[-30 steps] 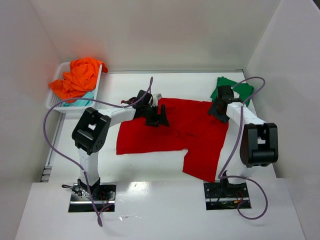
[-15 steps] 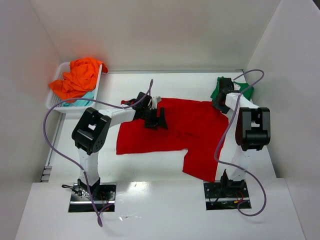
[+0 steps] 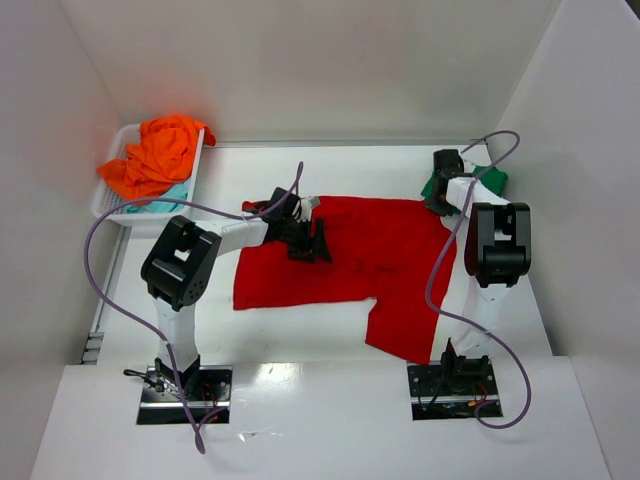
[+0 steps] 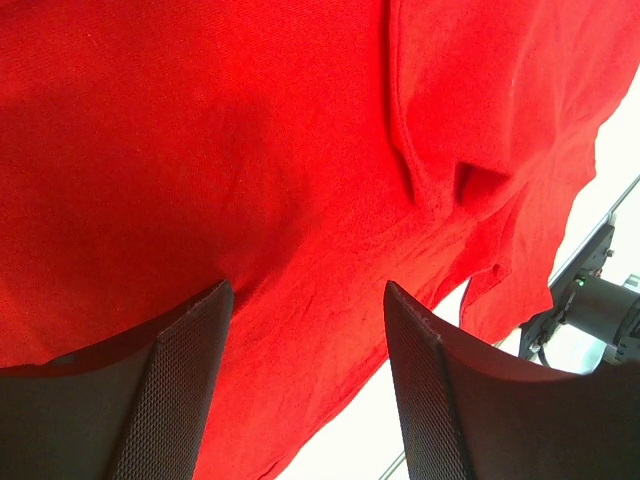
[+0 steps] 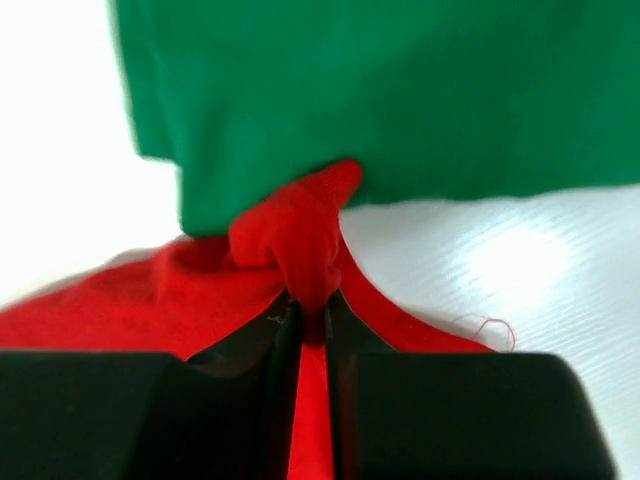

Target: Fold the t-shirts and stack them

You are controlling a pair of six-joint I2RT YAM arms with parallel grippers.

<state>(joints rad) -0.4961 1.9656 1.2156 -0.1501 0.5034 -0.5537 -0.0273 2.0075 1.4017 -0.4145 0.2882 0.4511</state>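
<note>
A glossy white tabletop (image 3: 340, 172) spreads beneath the left fingers (image 4: 175, 400) and the right fingers (image 5: 120, 415). A plain white back wall (image 3: 330, 70) rises beyond them, with white side walls (image 3: 40, 200) outside each. Soft glare (image 5: 510, 260) sits on the tabletop just past the right fingers.

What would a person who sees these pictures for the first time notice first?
A big red t-shirt lies spread over the middle of the table. At its far right corner the right tool pinches a bunch of the red cloth, right against a green t-shirt. At the far left, an orange t-shirt is heaped in a white basket.
</note>
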